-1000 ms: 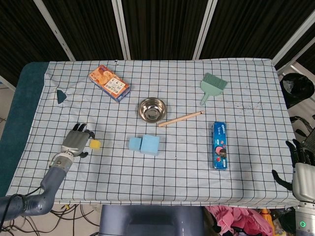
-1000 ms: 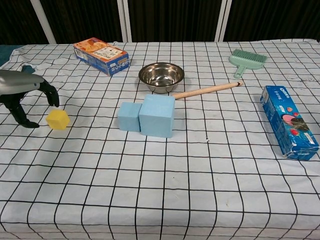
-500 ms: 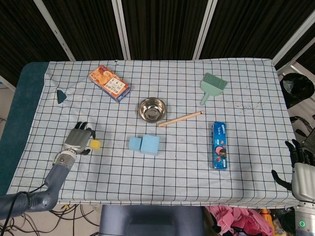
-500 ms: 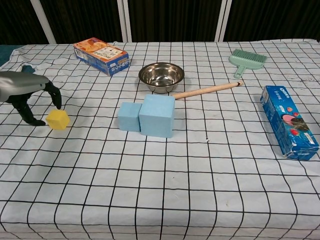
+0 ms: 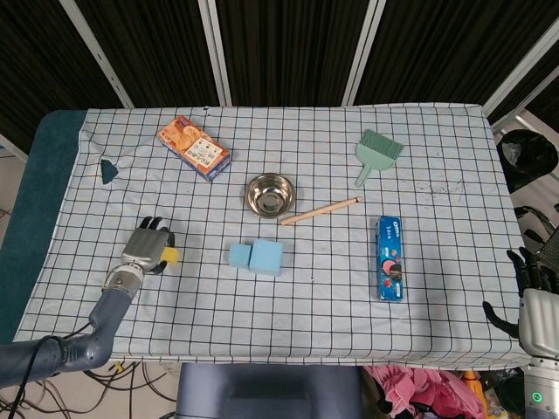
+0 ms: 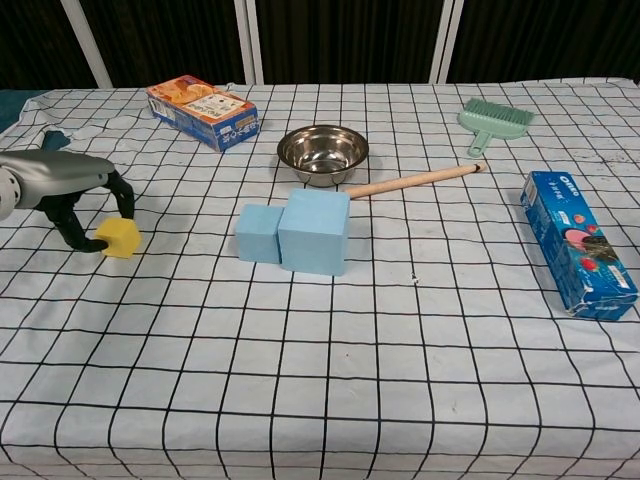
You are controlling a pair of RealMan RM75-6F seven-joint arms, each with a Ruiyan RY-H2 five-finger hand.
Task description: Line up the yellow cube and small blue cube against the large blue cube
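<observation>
Left robot hand [image 6: 62, 190] has closed in on the small yellow foam cube [image 6: 119, 238], fingers now curled round it, touching; looks like a grip forming. Cube sits well left of the large blue foam cube [image 6: 315, 230]; small blue foam cube [image 6: 259, 232] already touching its left face. Right robot hand [image 5: 534, 297] idle off bench, fingers spread.

White cloth with black grid over surface [image 6: 330, 400]. Yellow cube [image 6: 118, 238]. Light blue small blue cube [image 6: 259, 233] and large blue cube [image 6: 314, 231]. Silver steel bowl [image 6: 322, 153]. Orange box [image 6: 202, 112] with blue end. Mint green brush [image 6: 493, 121]. Tan wooden stick [image 6: 415, 181]. Blue biscuit pack [image 6: 577, 242]. Grey left hand [image 6: 62, 182], black fingers [image 6: 122, 199].
</observation>
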